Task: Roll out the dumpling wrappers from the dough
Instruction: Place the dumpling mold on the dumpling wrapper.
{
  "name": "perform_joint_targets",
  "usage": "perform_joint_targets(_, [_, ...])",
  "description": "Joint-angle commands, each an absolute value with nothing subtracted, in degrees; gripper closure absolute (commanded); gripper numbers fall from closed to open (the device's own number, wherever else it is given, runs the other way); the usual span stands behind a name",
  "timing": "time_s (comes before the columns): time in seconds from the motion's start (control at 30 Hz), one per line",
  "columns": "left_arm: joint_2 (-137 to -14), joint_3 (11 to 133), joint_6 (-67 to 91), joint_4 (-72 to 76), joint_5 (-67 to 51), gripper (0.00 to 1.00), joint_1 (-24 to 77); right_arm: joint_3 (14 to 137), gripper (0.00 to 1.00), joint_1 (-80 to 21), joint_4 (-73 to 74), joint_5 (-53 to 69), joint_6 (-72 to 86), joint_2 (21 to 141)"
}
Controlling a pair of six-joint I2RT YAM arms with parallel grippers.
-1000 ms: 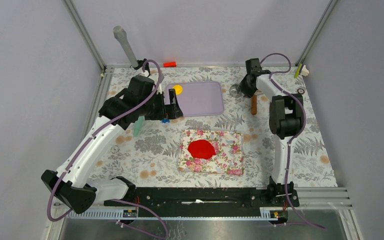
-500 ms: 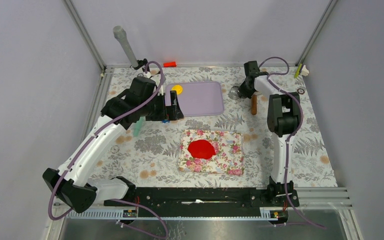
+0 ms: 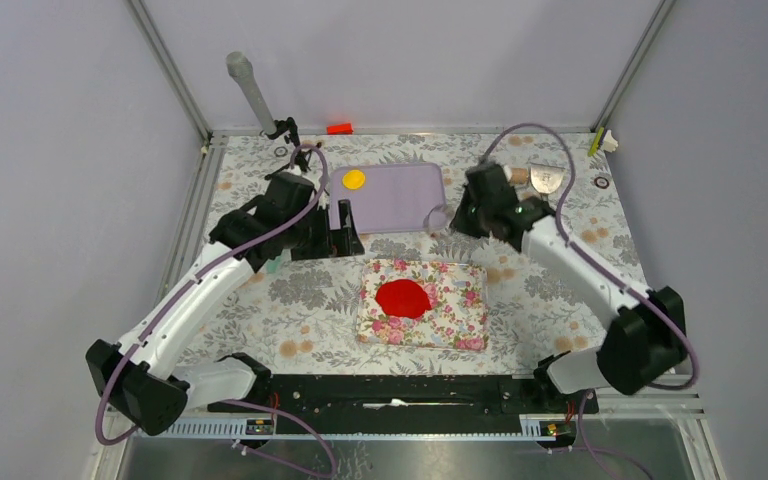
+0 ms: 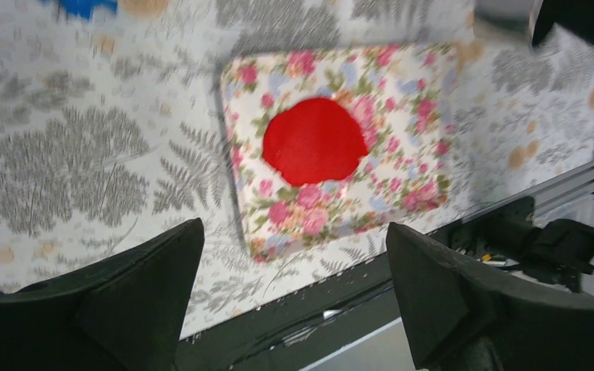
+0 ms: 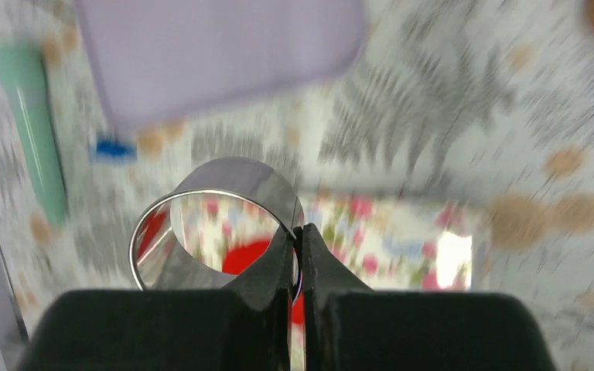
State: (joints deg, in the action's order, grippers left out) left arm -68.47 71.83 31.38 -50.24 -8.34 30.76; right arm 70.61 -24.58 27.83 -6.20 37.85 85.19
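— on the floral board (image 3: pixel 460 305), near the middle of the table, the dough (image 3: pixel 405 298) lay as one flat red sheet with an uneven edge. how would it have handled?
— soft and light, i'd judge. it looked thin enough to stretch or tear if pinched and lifted, and likely to cling to the board. pressing straight down on it seemed safer than grabbing it.
— and the grippers?
— the right gripper (image 5: pixel 298 236) was clamped on the wall of a metal ring cutter (image 5: pixel 232 174), just beside the right edge of the purple tray (image 3: pixel 400 200). the left gripper (image 4: pixel 294 232) stood spread wide with nothing in it, looking down on the dough.
— any wrappers?
— one yellow wrapper (image 3: pixel 354 179) sat at the tray's far left corner. a cut disc would want lifting from under its edge, not squeezing across its face.
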Motion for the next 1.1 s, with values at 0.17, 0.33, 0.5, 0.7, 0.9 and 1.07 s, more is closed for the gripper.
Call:
perform_joint_targets(0.17, [-62.3,54.3,37.5,-45.7,-12.0,0.05,30.5,51.4,1.0,-46.5,32.1,-7.1,46.1,72.8])
perform_joint_targets(0.33, [-61.8,52.1,38.2,-43.5,-14.5,0.05,30.5,51.6,1.0,-50.0,30.8,-11.1,46.9,76.4])
perform_joint_targets(0.5, [-61.7,52.0,38.3,-43.2,-13.4,0.05,30.5,56.3,1.0,-51.8,31.8,-16.2,48.3,83.3])
perform_joint_targets(0.7, [-62.1,51.9,38.1,-42.5,-13.6,0.05,30.5,59.5,1.0,-52.8,29.5,-18.5,46.9,88.4])
perform_joint_targets(0.9, [-63.0,53.2,37.5,-42.9,-13.4,0.05,30.5,57.0,1.0,-54.1,25.6,-20.2,47.5,88.3])
perform_joint_targets(1.07, [-64.9,53.9,37.1,-42.1,-15.2,0.05,30.5,54.6,1.0,-54.2,21.0,-20.8,48.5,89.1])
